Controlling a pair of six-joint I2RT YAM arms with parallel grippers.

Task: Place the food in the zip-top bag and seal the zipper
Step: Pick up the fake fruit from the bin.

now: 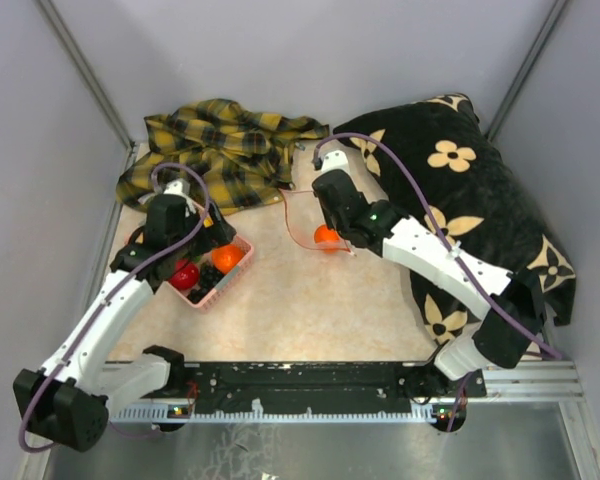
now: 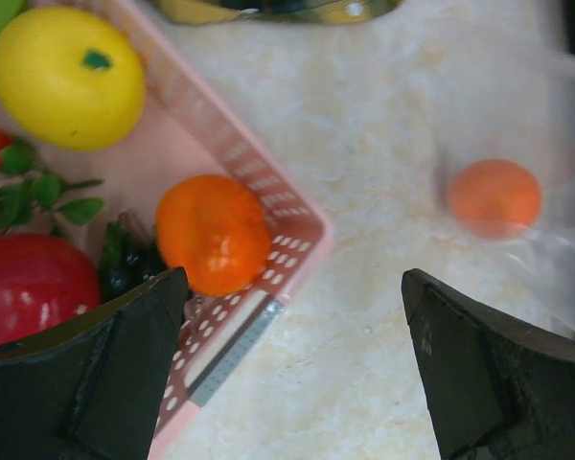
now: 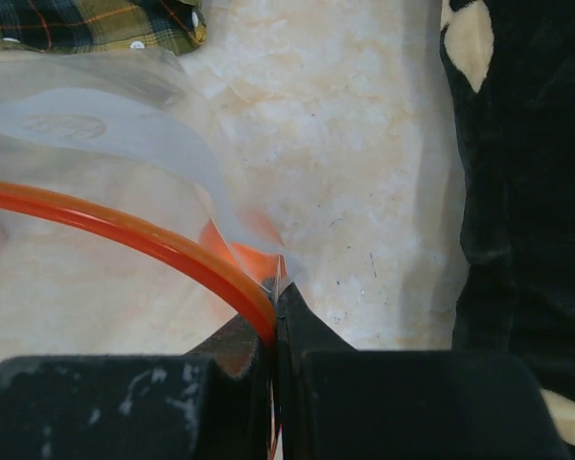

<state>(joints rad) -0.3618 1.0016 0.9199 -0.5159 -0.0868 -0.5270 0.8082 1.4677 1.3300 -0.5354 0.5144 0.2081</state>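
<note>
Right claw is pinching the zipper at its near end; the strip's long axis is running leftward from it. Left claw is hanging wide over the basket corner.

One orange ball lies inside the clear zip-top bag (red zipper bowed).
</note>
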